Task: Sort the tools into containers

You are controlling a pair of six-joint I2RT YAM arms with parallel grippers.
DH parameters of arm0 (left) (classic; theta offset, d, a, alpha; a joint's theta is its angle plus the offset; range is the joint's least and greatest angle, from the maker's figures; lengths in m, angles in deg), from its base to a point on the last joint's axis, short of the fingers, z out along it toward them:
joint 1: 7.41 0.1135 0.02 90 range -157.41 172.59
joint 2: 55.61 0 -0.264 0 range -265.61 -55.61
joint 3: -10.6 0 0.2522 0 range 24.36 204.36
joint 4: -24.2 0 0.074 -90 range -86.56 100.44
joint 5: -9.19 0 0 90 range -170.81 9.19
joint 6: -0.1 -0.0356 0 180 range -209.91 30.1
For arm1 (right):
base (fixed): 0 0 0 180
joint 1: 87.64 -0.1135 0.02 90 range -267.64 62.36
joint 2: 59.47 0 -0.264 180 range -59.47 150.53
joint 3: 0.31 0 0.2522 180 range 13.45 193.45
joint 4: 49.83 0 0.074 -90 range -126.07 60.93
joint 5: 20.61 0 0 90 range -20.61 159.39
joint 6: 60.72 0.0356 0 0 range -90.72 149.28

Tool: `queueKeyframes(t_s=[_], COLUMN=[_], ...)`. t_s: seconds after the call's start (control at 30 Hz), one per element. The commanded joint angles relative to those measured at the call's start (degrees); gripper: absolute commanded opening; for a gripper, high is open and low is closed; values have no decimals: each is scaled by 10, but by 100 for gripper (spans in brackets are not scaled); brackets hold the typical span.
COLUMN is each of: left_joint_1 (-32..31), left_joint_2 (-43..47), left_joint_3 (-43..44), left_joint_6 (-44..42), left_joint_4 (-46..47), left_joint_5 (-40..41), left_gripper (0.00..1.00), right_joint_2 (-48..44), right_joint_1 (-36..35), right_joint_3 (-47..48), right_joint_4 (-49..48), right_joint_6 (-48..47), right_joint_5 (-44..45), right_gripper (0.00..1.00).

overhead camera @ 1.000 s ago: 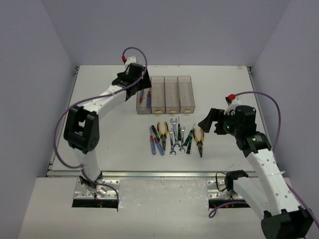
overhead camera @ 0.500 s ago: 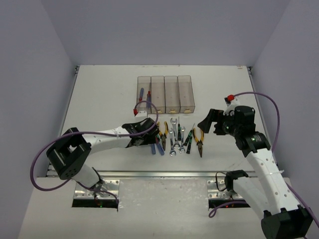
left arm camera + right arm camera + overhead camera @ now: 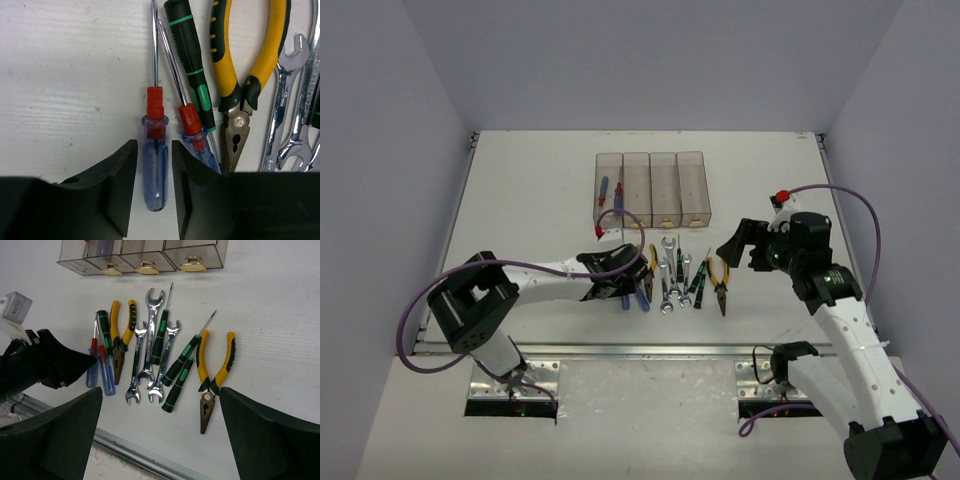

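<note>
The tools lie in a row on the white table [image 3: 520, 200]. From above, my left gripper [image 3: 625, 283] is low over the row's left end. In the left wrist view, my left gripper [image 3: 154, 150] straddles the blue handle of a red-collared screwdriver [image 3: 155, 170]; its jaws stand narrowly open, with a slim gap on each side. Beside it lie a second blue screwdriver [image 3: 192, 127], a green-and-black one [image 3: 187, 55], yellow pliers [image 3: 240, 75] and wrenches [image 3: 285, 100]. The containers [image 3: 651, 190] stand behind, with screwdrivers in the leftmost bin [image 3: 608, 192]. My right gripper [image 3: 745, 245] hovers wide open and empty over the row's right end.
The right wrist view shows three wrenches [image 3: 150, 350], three thin green-and-black screwdrivers [image 3: 182, 367] and a second pair of pliers [image 3: 212, 375] between its spread fingers. The bins' yellowish tabs [image 3: 145, 267] face the tools. A metal rail [image 3: 650, 350] edges the table's near side.
My left arm has swung from the leftmost bin down to the tool row, and its jaws have narrowed round a blue screwdriver's handle. The right arm has not moved.
</note>
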State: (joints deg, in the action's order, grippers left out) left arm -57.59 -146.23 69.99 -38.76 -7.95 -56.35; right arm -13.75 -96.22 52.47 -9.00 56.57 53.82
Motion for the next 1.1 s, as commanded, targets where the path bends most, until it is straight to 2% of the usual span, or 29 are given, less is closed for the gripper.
queueKeyframes(t_s=[0.0, 0.03, 0.1, 0.17, 0.23, 0.4, 0.5, 0.6, 0.7, 0.8, 0.87, 0.97, 1.07], left_joint_1=[-7, -10, -12, -14, -14, -14, -15, -10, 30, 109, 150, 189, 219], left_joint_2=[-24, -31, -49, -61, -62, -8, 60, 86, 78, 32, -24, -133, -218], left_joint_3=[-6, -5, -5, -6, -8, 14, 66, 132, 179, 221, 281, 412, 512], left_joint_6=[13, 12, 12, 13, 17, 13, -13, -45, -137, -219, -282, -344, -361], left_joint_4=[22, 22, 21, 16, 6, -59, -132, -175, -114, -45, -13, -33, -58], left_joint_5=[11, 13, 12, 14, 23, 73, 140, 207, 199, 111, 82, 61, 42], left_gripper=[30, 29, 19, 13, 2, 0, 0, 0, 0, 0, 0, 0, 0], right_joint_2=[-3, -3, -3, -4, -4, -7, -4, -4, -4, -6, -7, -7, -9], right_joint_1=[2, 2, 2, 2, 2, 2, 2, 2, 2, 2, 2, 2, 2], right_joint_3=[1, 1, 2, 2, 3, 3, 3, 3, 4, 4, 5, 6, 6], right_joint_4=[-20, -20, -20, -19, -19, -18, -18, -20, -22, -20, -20, -20, -19], right_joint_6=[1, 1, 1, 0, 0, 0, 0, 0, 0, 0, 0, -1, -1], right_joint_5=[-2, -2, -1, 0, 2, 5, 1, 0, 1, 1, 1, -3, -6], right_gripper=[99, 99, 99, 99, 99, 99, 99, 99, 99, 99, 99, 99, 99])
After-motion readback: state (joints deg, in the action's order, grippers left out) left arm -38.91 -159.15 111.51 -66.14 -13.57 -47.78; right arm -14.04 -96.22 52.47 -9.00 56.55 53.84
